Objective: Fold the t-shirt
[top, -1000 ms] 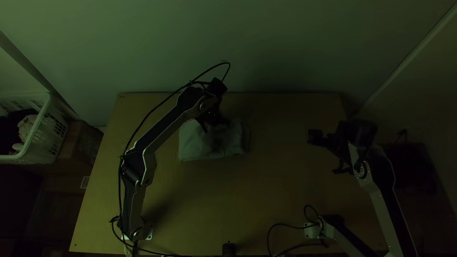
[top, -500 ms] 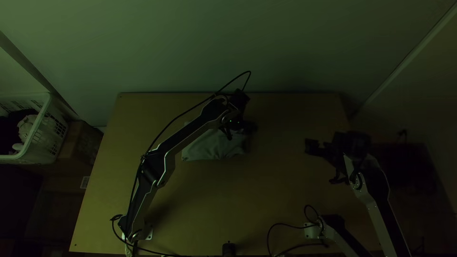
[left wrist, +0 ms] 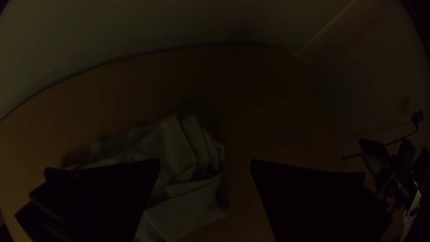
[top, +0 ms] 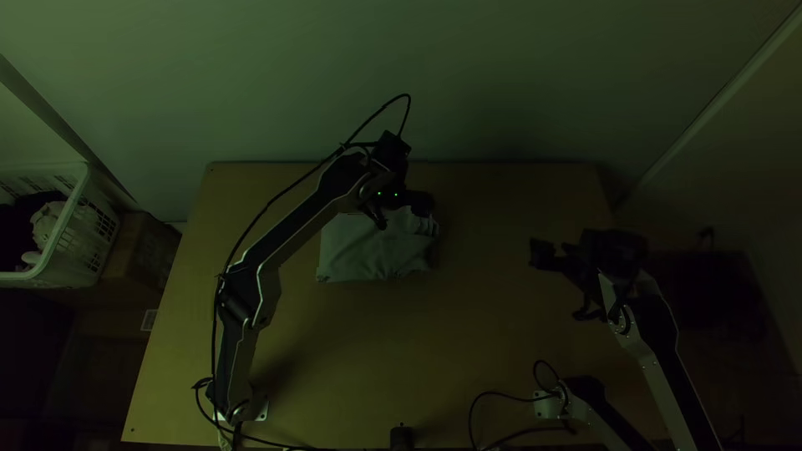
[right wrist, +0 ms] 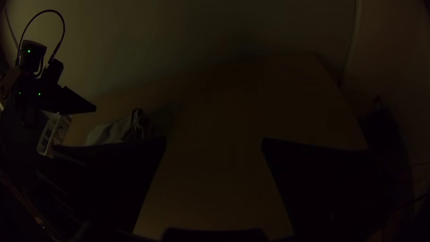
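Most folding is judged done: the t-shirt [top: 372, 252] is laid as a compact, creased bundle, far and left of middle on the table [top: 468, 334]; tidying may be left. Nothing is pinched by the left tool [left wrist: 205, 164] or right tool [right wrist: 214, 141], both spread.

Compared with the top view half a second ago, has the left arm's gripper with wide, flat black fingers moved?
Yes. In the top view, the left gripper has shifted toward the far left corner of the light wooden table.
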`<state>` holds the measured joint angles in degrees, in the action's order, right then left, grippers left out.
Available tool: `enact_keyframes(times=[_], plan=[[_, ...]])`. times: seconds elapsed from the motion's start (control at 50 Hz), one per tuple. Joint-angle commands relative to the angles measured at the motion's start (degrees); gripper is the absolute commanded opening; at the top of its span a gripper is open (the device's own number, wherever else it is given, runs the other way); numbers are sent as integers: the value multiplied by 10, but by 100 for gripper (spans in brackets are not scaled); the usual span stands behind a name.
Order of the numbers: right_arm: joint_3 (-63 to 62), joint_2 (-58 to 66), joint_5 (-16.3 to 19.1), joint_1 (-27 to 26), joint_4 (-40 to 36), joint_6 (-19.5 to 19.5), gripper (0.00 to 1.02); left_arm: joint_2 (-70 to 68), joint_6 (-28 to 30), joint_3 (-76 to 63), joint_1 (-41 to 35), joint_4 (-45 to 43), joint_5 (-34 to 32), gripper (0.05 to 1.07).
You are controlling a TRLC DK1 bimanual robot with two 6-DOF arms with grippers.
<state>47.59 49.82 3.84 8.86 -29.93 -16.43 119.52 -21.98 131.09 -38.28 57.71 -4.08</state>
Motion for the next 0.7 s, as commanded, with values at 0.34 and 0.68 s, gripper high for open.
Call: enact_keyframes(times=[0.34,0.68], plan=[[89,33,-4,-2,79,77,98,-192,46,-69,141,7,-2,103],[133,22,-4,-8,94,122,98,-351,91,-189,284,0,-8,103]])
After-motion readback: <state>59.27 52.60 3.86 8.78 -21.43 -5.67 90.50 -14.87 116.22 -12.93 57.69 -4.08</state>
